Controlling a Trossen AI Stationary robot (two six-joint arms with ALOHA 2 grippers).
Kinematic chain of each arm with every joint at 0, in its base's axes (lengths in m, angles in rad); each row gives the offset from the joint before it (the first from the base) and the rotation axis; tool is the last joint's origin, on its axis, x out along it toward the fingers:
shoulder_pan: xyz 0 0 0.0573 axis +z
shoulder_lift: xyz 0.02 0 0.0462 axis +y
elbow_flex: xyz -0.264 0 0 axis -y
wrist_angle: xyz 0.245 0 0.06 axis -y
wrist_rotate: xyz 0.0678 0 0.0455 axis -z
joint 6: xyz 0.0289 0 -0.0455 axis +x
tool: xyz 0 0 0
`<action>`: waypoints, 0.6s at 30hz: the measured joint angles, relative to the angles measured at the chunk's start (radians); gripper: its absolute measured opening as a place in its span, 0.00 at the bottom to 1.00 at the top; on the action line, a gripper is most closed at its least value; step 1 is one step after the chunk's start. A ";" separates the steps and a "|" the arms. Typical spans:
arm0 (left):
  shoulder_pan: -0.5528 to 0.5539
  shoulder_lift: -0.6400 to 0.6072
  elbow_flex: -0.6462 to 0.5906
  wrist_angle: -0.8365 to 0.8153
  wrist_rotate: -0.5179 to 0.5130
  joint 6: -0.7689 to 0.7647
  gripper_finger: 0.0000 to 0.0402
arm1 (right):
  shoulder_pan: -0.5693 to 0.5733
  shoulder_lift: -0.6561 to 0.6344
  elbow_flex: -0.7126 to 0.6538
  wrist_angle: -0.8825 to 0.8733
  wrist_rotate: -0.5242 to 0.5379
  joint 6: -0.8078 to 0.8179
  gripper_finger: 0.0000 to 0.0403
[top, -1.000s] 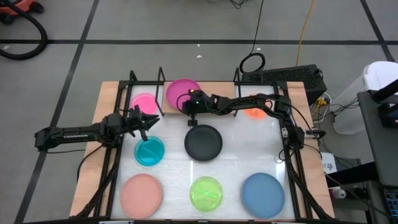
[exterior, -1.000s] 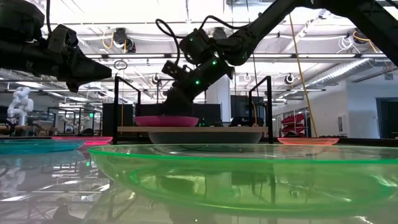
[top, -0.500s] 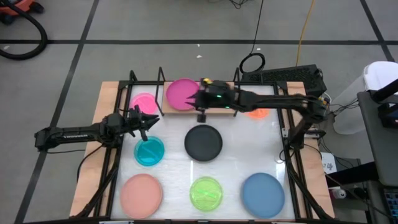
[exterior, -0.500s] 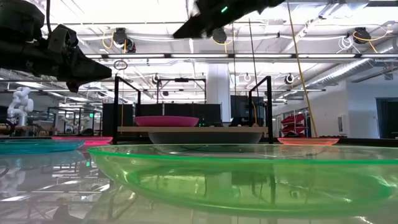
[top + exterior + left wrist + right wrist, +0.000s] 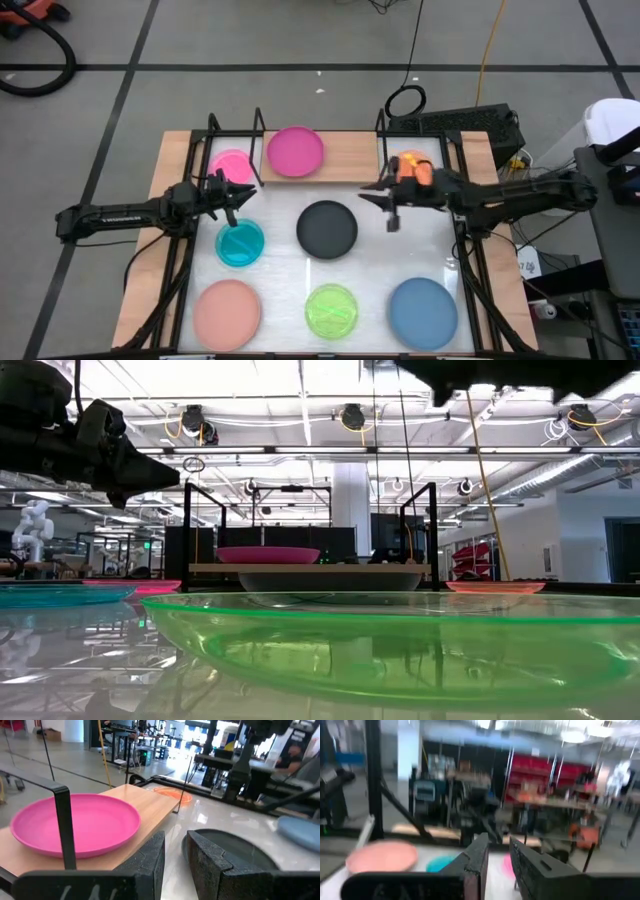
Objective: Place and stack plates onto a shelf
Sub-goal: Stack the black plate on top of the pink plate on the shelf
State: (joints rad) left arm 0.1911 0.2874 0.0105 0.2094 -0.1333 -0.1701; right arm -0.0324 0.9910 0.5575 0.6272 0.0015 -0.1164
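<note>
The larger magenta plate (image 5: 295, 152) (image 5: 75, 822) rests flat on the wooden shelf (image 5: 345, 152), between its black wire uprights. On the white tabletop lie the black plate (image 5: 327, 228), the teal plate (image 5: 240, 243), the salmon plate (image 5: 227, 311), the lime plate (image 5: 331, 311) and the blue plate (image 5: 422, 312). The hot pink plate (image 5: 231, 165) lies on the tabletop just left of the shelf. My right arm partly covers the orange plate (image 5: 412, 168). My right gripper (image 5: 368, 190) (image 5: 498, 851) hangs slightly open in the air between the orange and black plates, pointing left. My left gripper (image 5: 243, 193) (image 5: 175, 855) waits slightly open above the teal plate.
The wire uprights (image 5: 215, 130) (image 5: 385, 128) stand at the shelf's ends. Black frame rails (image 5: 180, 270) (image 5: 470, 280) run along the left and right sides of the table. Bare board shows on the shelf to the right of the magenta plate.
My right gripper has come away from the magenta plate on the shelf. It rose and drew back toward the table's right, ending near the orange plate. The magenta plate has stayed flat on the shelf.
</note>
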 joint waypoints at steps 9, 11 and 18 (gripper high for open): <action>0.000 0.000 0.000 -0.009 0.000 0.115 0.21 | 0.008 -0.084 -0.166 0.179 0.081 0.022 0.15; 0.000 0.000 0.000 -0.009 0.000 0.115 0.21 | 0.008 -0.083 -0.168 0.173 0.081 0.013 0.15; -0.001 0.000 0.000 0.034 0.000 0.012 0.21 | 0.007 -0.083 -0.168 0.177 0.122 0.002 0.15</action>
State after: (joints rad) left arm 0.1898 0.2878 0.0104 0.2436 -0.1333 -0.1577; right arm -0.0250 0.9081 0.3897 0.8040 0.1235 -0.1148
